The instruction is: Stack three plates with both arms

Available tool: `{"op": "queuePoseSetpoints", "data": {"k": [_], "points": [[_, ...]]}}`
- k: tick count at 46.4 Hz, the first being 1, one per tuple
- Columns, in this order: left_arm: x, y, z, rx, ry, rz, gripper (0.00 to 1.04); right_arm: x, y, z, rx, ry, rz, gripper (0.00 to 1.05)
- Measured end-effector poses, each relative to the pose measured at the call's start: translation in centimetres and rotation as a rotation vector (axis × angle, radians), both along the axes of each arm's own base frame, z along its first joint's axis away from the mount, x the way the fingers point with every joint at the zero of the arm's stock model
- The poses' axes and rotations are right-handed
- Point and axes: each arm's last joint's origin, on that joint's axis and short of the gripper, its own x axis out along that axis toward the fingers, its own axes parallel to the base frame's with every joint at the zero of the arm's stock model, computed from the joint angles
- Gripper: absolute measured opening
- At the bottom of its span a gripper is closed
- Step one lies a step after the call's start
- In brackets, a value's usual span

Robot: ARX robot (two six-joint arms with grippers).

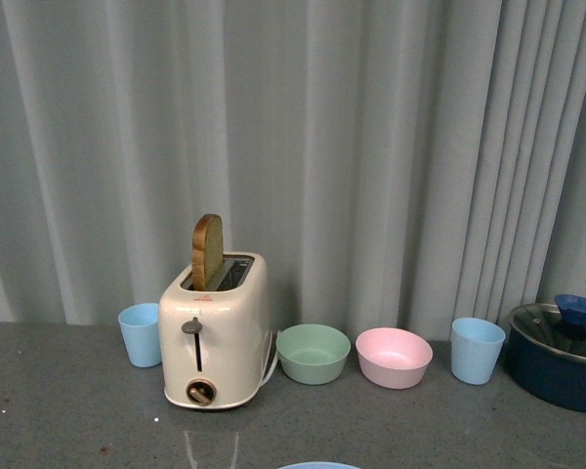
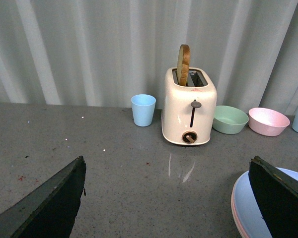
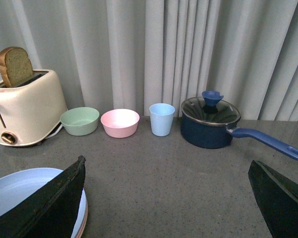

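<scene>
Plates: a light blue plate (image 3: 25,196) is lying on top of a pink plate (image 3: 84,214), whose rim is peeking out underneath — in the left wrist view the same stack is showing as blue (image 2: 251,206) over pink (image 2: 236,213). In the front view only a sliver of the blue rim (image 1: 317,465) is showing at the near edge. A cream-beige plate is not showing in any view.
Left gripper (image 2: 169,208): its dark fingers (image 2: 49,203) are standing wide apart, holding nothing, with the plate stack just beside one of them.
Right gripper (image 3: 166,208): its fingers (image 3: 54,208) are spread wide too, empty — one is overlapping the stack's edge in the picture.
Toaster (image 1: 216,332): sitting on the grey counter (image 1: 68,410) by the curtain (image 1: 371,147), with a bread slice (image 1: 207,251) sticking up from one slot.
Row along the curtain: a blue cup (image 1: 141,334) is standing left of the toaster, then a green bowl (image 1: 313,353), a pink bowl (image 1: 394,357), and a second blue cup (image 1: 476,350).
Saucepan (image 3: 211,124): sitting rightmost, dark blue, with a glass lid (image 3: 211,110).
</scene>
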Motion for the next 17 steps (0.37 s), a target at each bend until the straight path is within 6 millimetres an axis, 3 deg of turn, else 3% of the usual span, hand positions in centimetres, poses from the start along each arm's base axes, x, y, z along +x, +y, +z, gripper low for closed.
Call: {"op": "queuePoseSetpoints", "data": {"k": [17], "points": [[0.00, 0.00, 0.00, 0.000, 0.000, 0.000, 0.98, 0.00, 0.00, 0.00, 0.000, 0.000, 0.000, 0.97]]}}
